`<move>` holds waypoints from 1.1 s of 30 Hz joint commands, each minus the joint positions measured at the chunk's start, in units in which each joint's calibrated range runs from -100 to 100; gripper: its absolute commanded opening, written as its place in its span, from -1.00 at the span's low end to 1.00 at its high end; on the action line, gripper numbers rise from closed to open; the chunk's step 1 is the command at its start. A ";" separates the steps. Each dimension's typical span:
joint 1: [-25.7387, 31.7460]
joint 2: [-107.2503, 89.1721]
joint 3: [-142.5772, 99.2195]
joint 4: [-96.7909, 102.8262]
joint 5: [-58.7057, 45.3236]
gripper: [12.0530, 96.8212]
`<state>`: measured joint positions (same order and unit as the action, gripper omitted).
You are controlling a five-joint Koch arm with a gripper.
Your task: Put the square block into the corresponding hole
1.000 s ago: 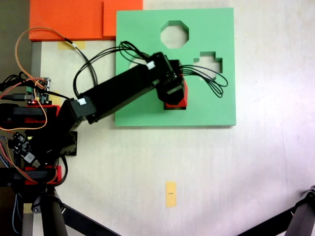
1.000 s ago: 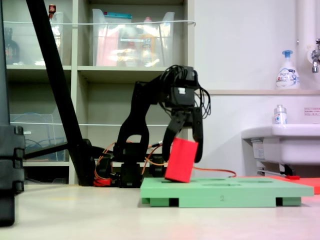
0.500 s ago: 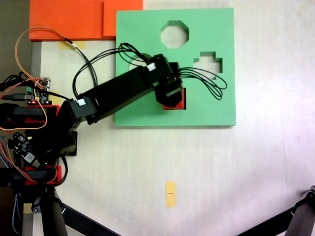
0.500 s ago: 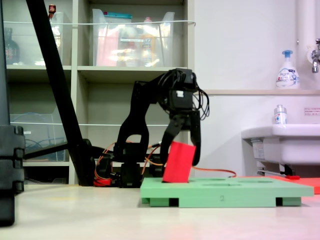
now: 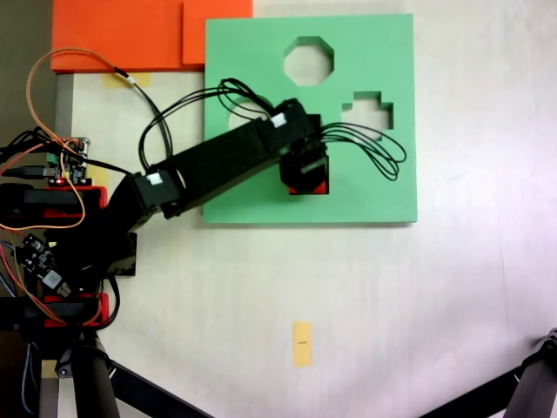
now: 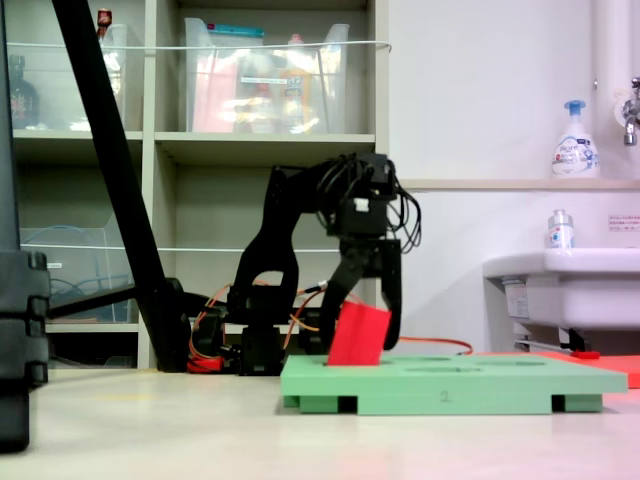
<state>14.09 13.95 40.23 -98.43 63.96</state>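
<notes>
One digit, "2", is readable on the green board's (image 6: 450,382) front edge. Beneath the gripper (image 6: 362,325), whose jaws clasp it, the red block (image 6: 358,335) sits tilted, partly sunk into the square hole (image 5: 326,190).

A pale bench (image 6: 150,430) runs back to a beige shelving unit (image 6: 160,150), the landmark here. Clear plastic bins (image 6: 265,85) sit on its upper shelf. Right of the shelving stands a plain white wall (image 6: 480,90) with a ledge holding a pump bottle (image 6: 573,140). Below that bottle is a white sink (image 6: 560,285).
</notes>
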 commanded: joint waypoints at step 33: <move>-15.19 -77.36 3.74 4.11 -34.33 0.15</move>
<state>1.20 -59.64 41.21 -98.53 36.61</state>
